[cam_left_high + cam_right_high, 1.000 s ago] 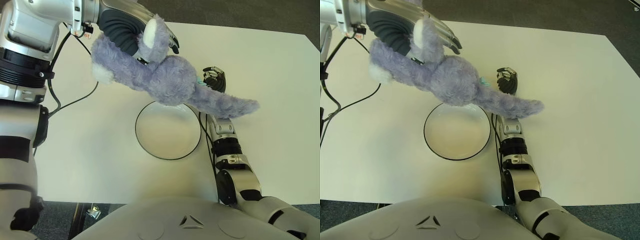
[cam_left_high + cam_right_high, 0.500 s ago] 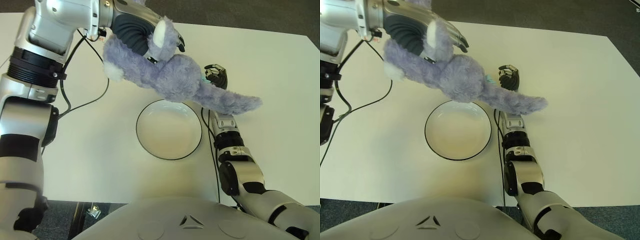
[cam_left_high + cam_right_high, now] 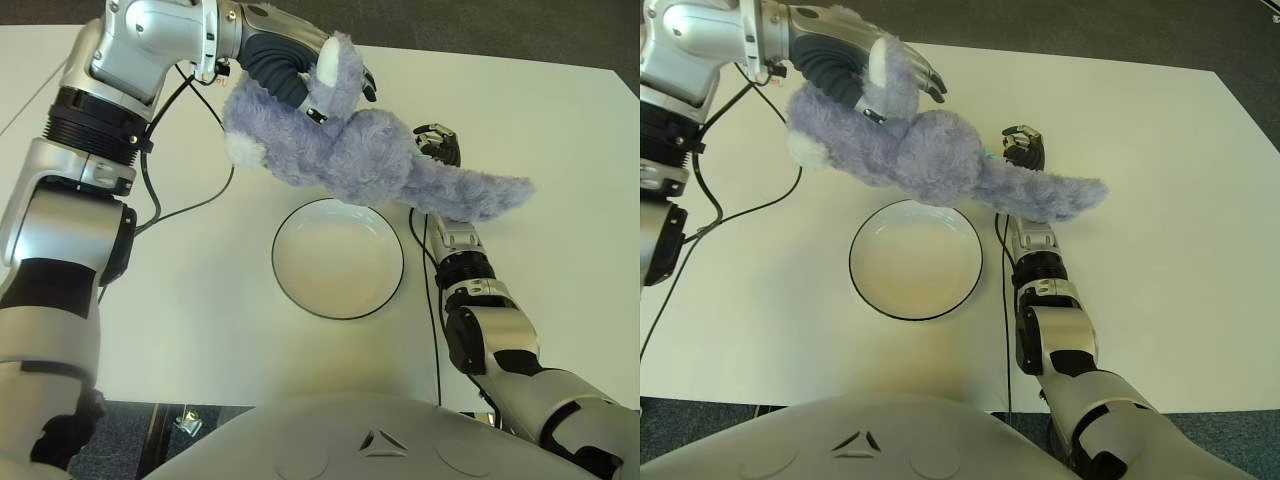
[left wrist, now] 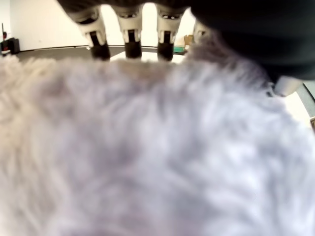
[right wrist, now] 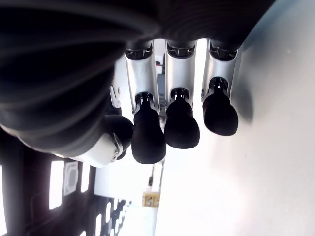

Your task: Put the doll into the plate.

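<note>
A fluffy purple doll (image 3: 350,160) with a long tail (image 3: 470,197) hangs in the air above the far rim of the white plate (image 3: 338,259). My left hand (image 3: 305,75) is shut on the doll's upper part; in the left wrist view its fur (image 4: 147,157) fills the picture beneath my fingertips (image 4: 130,46). The plate lies on the white table (image 3: 200,300) with nothing in it. My right hand (image 3: 436,143) shows to the right of the plate, behind the doll's tail, fingers (image 5: 177,123) curled and holding nothing.
A black cable (image 3: 165,205) runs across the table to the left of the plate. Another cable (image 3: 428,290) follows my right forearm. The table's far edge meets dark floor (image 3: 480,25).
My left hand has carried the doll a little to the right and farther from me; its tail now reaches further right. The right hand has moved a little farther away and to the right; the plate has not moved.
</note>
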Tool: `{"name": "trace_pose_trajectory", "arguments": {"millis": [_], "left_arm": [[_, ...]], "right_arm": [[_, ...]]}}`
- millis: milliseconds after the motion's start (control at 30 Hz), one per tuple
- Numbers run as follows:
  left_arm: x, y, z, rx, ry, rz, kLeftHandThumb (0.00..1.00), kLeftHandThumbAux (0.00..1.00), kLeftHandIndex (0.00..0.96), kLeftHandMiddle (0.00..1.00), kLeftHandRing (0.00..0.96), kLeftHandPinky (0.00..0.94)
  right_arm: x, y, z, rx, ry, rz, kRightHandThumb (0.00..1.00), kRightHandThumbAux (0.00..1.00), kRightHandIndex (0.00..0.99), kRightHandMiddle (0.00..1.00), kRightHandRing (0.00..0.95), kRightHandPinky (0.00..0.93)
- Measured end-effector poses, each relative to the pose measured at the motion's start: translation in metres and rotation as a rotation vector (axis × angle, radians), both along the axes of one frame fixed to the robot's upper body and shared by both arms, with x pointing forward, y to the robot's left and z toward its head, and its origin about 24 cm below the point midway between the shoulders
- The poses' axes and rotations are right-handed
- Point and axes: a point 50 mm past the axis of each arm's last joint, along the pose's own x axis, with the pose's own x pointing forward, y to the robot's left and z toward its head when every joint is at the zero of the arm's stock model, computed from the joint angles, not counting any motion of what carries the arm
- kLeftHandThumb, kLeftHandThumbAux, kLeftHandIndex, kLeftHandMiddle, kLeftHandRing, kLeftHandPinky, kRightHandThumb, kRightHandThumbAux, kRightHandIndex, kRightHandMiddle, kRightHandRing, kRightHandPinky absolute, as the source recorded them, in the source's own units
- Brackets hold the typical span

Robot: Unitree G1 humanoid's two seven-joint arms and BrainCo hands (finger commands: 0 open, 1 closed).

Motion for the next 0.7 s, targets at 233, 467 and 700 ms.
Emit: {"name": "trace_pose_trajectory", "arguments": {"millis": [233, 467, 700], "left_arm": [[0.0051, -0.0020, -0.0061, -0.060, 0.015, -0.008, 0.539, 0.140, 0.000, 0.000, 0.000, 0.000], [0.0065, -0.0023, -0.0077, -0.077, 0.009, -0.025, 0.539, 0.141, 0.000, 0.000, 0.000, 0.000], [0.0062, -0.0027, -0.0028, -0.075, -0.008, -0.032, 0.526, 0.129, 0.000, 0.000, 0.000, 0.000]], "right_arm": [[0.0019, -0.0049, 0.0017, -0.012, 0.001, 0.005, 0.709, 0.719, 0.440, 0.761, 0.766, 0.726], [0.0027, -0.0067, 0.0042, -0.014, -0.002, 0.018, 0.709, 0.720, 0.440, 0.766, 0.770, 0.746], [0.0031, -0.0073, 0.0049, -0.021, -0.001, 0.020, 0.707, 0.721, 0.439, 0.763, 0.773, 0.734]]}}
